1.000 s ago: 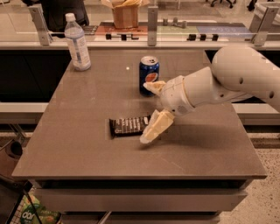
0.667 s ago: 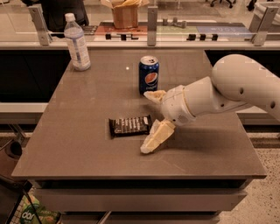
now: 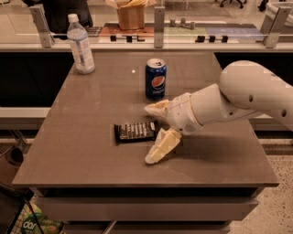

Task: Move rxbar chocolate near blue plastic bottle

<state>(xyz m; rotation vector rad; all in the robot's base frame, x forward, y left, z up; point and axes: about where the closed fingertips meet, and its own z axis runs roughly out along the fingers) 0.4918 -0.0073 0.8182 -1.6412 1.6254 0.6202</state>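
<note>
The rxbar chocolate (image 3: 135, 131), a flat dark bar with pale lettering, lies on the grey table (image 3: 82, 141) near its middle front. My gripper (image 3: 151, 134) is at the bar's right end, open, with one pale finger (image 3: 158, 108) behind the end and the other finger (image 3: 162, 146) in front of it. The fingers do not hold the bar. The blue plastic bottle (image 3: 80, 45), clear with a white cap and pale label, stands upright at the table's far left corner, far from the bar and the gripper.
A dark blue Pepsi can (image 3: 155, 78) stands upright just behind the gripper. A glass barrier with metal posts (image 3: 159, 20) runs along the table's far edge. A brown cardboard box (image 3: 128, 13) stands beyond it. The table's front edge is close below the gripper.
The arm has shifted slightly and the gripper has settled lower at the bar's right end, its fingers now straddling that end. The bar, can and bottle have not moved.
</note>
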